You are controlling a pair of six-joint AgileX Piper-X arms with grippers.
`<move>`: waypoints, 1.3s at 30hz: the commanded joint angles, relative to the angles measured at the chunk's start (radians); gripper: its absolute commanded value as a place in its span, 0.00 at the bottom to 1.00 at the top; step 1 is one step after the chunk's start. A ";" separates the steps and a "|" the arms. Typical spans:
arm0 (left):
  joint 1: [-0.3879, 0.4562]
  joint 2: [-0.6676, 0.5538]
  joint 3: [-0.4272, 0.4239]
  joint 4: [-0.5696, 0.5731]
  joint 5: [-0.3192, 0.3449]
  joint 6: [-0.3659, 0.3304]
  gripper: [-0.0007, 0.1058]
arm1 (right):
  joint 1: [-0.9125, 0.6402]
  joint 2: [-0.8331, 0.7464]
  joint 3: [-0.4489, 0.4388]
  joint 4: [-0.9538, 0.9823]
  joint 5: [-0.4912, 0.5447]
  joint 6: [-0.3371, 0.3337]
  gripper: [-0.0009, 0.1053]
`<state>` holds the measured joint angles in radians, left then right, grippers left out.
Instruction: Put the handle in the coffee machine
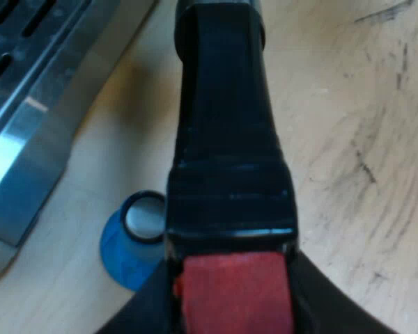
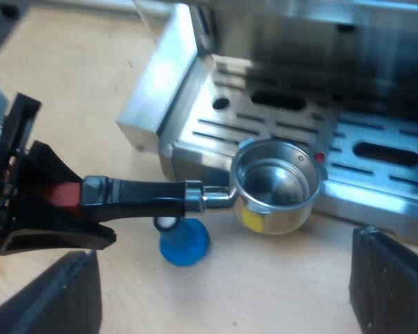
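Black handle [image 1: 226, 139] ending in red, blue tamper [image 2: 184, 242] (silver top), silver slotted machine [image 2: 279, 132].

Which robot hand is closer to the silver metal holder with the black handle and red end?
Left. The left hand grips the silver metal holder by its red-ended handle; the right hand hangs open, apart from it.

We see a light wooden surface [image 1: 348, 139] with thin dark scratches on it. The blue tamper [image 2: 184, 243] stands on the wood, just beside the front of the espresso machine [image 2: 195, 97], which sits on it too.
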<state>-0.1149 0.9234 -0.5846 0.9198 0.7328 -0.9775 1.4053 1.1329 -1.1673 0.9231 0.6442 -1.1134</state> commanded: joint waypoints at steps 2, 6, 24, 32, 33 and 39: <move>0.105 -0.016 -0.011 -0.001 0.064 0.052 0.01 | 0.057 0.018 0.072 -0.134 0.129 -0.005 0.70; 0.174 -0.016 -0.011 -0.001 0.083 0.093 0.01 | 0.066 0.039 0.117 -0.213 0.161 -0.005 0.70; 0.241 0.028 -0.011 -0.006 0.113 0.173 0.01 | 0.064 0.290 0.208 -0.591 0.442 -0.012 0.70; 0.243 0.058 -0.013 -0.051 0.120 0.173 0.01 | 0.064 0.355 0.208 -0.629 0.525 -0.019 0.70; 0.243 0.065 -0.013 -0.061 0.120 0.173 0.01 | 0.064 0.355 0.208 -0.629 0.525 -0.019 0.70; 0.243 0.084 -0.013 -0.096 0.122 0.173 0.01 | 0.064 0.355 0.208 -0.642 0.527 -0.019 0.70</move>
<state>0.1273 1.0164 -0.5846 0.8433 0.7952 -0.8095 1.4706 1.4941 -0.9582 0.2876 1.1569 -1.1204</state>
